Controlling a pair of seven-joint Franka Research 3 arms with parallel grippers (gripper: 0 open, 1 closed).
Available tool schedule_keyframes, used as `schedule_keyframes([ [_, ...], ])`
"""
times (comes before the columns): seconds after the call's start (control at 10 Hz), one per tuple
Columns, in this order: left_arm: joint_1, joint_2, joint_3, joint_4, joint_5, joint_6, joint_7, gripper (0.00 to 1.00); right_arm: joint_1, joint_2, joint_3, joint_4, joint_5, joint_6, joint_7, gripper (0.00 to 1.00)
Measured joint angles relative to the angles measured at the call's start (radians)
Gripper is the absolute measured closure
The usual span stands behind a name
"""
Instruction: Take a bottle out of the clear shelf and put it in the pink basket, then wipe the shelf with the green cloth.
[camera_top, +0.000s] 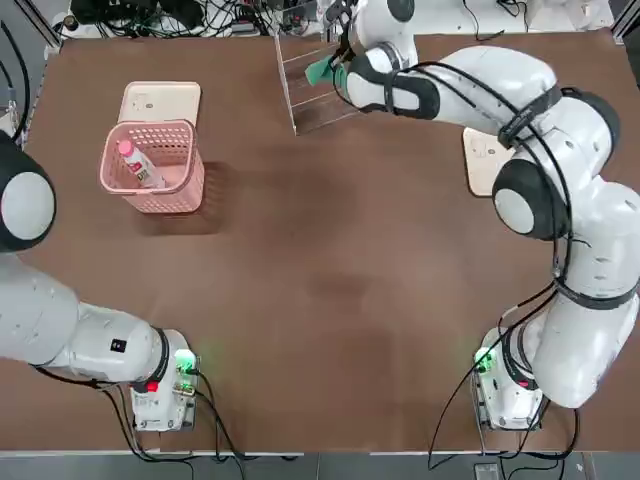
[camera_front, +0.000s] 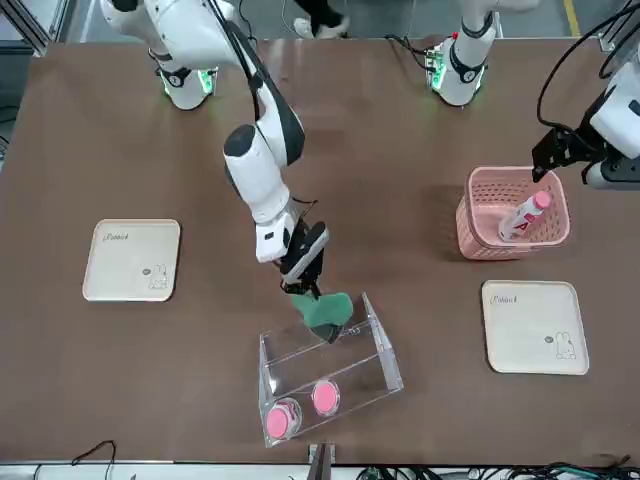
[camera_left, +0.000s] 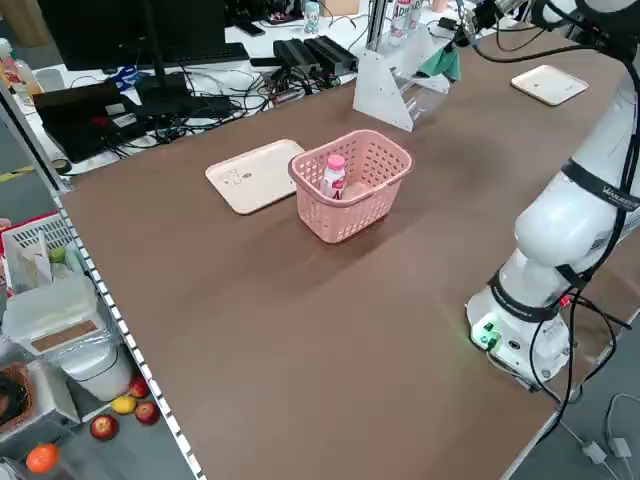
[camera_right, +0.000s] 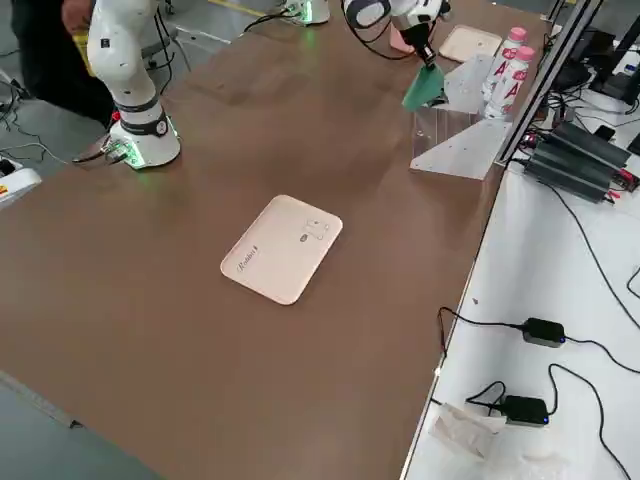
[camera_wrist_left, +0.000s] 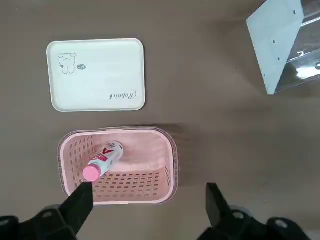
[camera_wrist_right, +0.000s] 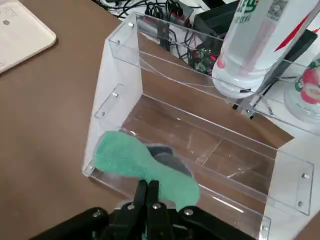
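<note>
Bottle (camera_wrist_left: 106, 158) in pink basket (camera_wrist_left: 170, 165): done; my R gripper (camera_wrist_right: 148, 186) grips green cloth (camera_wrist_right: 122, 154) at acrylic shelf (camera_wrist_right: 280, 170), L gripper (camera_wrist_left: 150, 192) released; wipe remains, approx. half done.

Location type: robotics laboratory or test workshop. Identifying features are as follows. Two white jointed robot arms with black bands (camera_top: 545, 170) stand at one edge of a wide, matte brown counter (camera_top: 300, 300). Green status lights (camera_top: 184, 360) glow at the arm bases. Loose black cables (camera_top: 570, 200) run along the outside of the arms. Beyond the far edge, a white work surface (camera_right: 530, 380) carries small black power adapters (camera_right: 525, 410) and tangled wiring. A black monitor (camera_left: 150, 30) stands on the same side. Slotted metal framing (camera_left: 130, 340) borders the counter. Plastic storage containers (camera_left: 60, 315) sit beside it, on the grey floor (camera_left: 110, 450).
</note>
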Motion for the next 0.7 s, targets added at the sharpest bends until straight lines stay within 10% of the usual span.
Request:
schedule_keyframes([
  [0.7, 0.000, 0.004, -0.004, 0.000, 0.000, 0.005, 0.001, 0.00, 0.021, 0.080, 0.001, -0.099, -0.122, 0.291, -0.008, 0.98],
])
